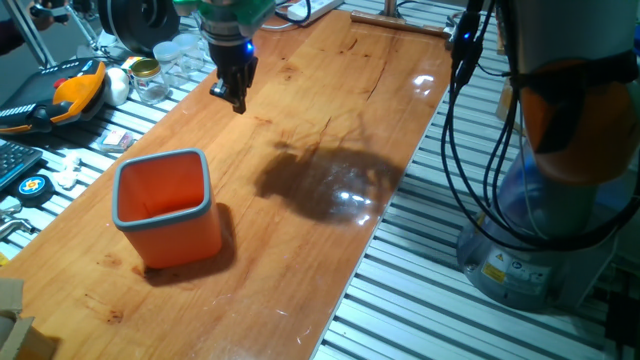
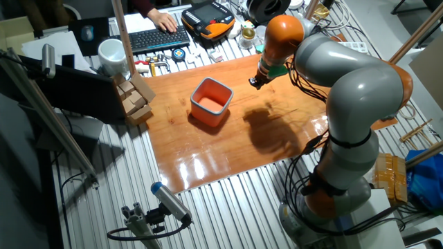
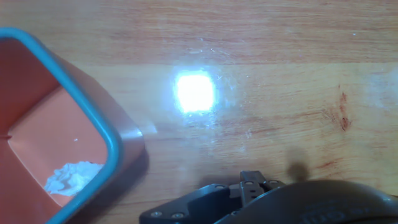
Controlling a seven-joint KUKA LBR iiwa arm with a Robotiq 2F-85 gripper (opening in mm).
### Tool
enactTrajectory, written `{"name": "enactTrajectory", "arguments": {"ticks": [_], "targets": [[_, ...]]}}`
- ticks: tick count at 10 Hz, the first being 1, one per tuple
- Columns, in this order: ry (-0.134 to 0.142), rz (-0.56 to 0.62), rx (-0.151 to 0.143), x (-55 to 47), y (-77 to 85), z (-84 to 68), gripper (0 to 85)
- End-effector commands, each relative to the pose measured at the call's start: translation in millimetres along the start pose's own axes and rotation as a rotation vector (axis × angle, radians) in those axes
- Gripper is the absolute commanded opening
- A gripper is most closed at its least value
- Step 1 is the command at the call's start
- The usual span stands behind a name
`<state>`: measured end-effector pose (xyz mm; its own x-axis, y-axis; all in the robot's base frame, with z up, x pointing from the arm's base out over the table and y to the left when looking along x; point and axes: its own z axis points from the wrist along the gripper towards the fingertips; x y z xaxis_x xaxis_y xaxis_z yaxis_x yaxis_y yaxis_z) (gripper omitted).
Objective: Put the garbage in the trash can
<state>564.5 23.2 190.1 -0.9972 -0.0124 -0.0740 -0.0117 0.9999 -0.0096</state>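
Garbage (image 3: 73, 177) visible inside trash can (image 3: 115, 140), hand view only.

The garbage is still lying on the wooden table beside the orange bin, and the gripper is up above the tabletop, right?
Not quite. The garbage lies inside the trash can, on its floor, as the hand view shows. The gripper is above the tabletop.

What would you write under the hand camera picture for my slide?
White crumpled garbage lies inside the orange trash can beside bare wooden table.
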Motion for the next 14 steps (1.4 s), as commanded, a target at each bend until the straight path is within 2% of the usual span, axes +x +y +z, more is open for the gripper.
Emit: {"name": "enactTrajectory", "arguments": {"ticks": [1, 2, 7, 9, 11, 14], "targets": [[0.0, 0.002, 0.0, -0.1, -0.6, -1.4, 0.0], [-0.001, 0.002, 0.005, -0.3, -0.8, -2.0, 0.0], [-0.001, 0.017, -0.01, -0.8, -2.5, -2.4, 0.0], [0.022, 0.019, -0.033, -3.2, -4.0, -3.8, 0.0], [0.023, 0.01, -0.03, -6.5, -7.5, -6.2, 0.0], [0.046, -0.012, -0.034, -12.8, -16.0, -12.2, 0.0]]}}
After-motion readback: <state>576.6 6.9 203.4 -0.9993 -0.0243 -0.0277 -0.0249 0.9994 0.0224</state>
